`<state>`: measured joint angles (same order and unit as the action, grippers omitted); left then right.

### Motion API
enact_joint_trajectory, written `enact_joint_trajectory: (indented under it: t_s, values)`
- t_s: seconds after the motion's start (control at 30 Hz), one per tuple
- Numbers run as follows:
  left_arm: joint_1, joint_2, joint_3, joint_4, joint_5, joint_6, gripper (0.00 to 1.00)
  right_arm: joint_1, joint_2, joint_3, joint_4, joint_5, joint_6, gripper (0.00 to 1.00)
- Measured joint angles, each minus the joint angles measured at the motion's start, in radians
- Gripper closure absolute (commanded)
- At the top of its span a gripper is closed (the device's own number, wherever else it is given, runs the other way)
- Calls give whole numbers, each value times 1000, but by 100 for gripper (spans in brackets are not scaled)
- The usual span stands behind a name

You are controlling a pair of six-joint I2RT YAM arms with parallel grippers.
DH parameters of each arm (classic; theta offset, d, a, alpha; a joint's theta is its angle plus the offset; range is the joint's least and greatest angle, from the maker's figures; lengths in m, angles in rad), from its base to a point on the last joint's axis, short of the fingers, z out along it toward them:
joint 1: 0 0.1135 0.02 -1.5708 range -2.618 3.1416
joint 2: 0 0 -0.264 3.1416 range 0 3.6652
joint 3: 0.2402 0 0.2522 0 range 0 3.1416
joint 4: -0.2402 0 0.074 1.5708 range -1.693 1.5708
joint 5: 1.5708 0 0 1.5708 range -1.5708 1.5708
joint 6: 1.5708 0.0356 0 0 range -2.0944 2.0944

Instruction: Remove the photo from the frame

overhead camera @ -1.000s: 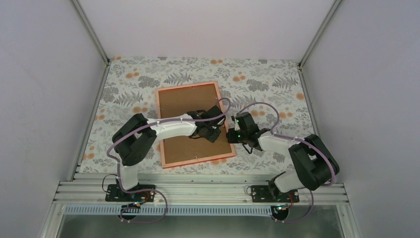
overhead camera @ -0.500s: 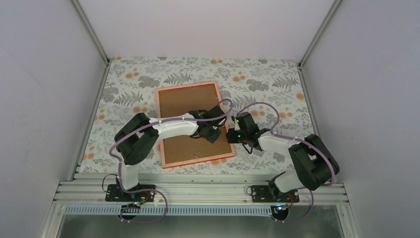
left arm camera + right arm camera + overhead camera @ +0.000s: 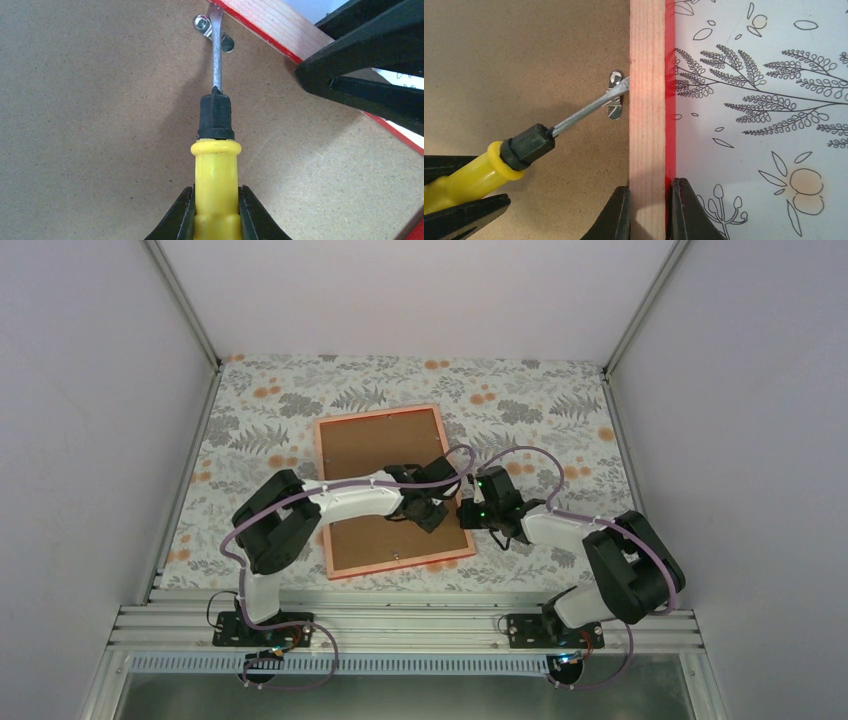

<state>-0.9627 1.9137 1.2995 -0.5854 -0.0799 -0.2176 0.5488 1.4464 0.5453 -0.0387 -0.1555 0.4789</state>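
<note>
The frame (image 3: pixel 345 435) lies face down on the table, its brown back board up and its orange-red rim around it. The photo is hidden under the board. My left gripper (image 3: pixel 216 212) is shut on a yellow-handled screwdriver (image 3: pixel 216 170). The screwdriver's blade tip rests on a small metal turn clip (image 3: pixel 220 40) at the frame's right rim; the clip also shows in the right wrist view (image 3: pixel 615 102). My right gripper (image 3: pixel 647 210) is shut on the frame's right rail (image 3: pixel 647 100), just below that clip.
The table wears a floral cloth (image 3: pixel 540 405). Grey walls close in the left, right and back. A second clip (image 3: pixel 397 556) sits near the frame's near edge. The two arms meet closely at the frame's right side.
The left wrist has shifted slightly toward the frame's right rim, bringing the screwdriver closer to the right gripper. The right arm and the frame have not moved.
</note>
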Motion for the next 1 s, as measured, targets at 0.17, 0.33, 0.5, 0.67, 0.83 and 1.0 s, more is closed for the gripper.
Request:
enact_joint_trajectory:
  t_s: [0.17, 0.33, 0.5, 0.67, 0.83, 1.0]
  values:
    - [-9, 0, 1, -8, -11, -7, 98, 0, 0, 0, 0, 0, 0, 96]
    - [-11, -3, 1, -14, -19, -27, 98, 0, 0, 0, 0, 0, 0, 96]
    - [-11, -12, -4, -23, -21, -39, 98, 0, 0, 0, 0, 0, 0, 96]
    - [-11, -24, -16, -27, -22, -47, 98, -2, 0, 0, 0, 0, 0, 96]
    - [-11, -35, -30, -26, -30, -60, 98, -2, 0, 0, -1, 0, 0, 96]
    - [-10, -48, -46, -22, -41, -70, 98, -3, 0, 0, 0, 0, 0, 96]
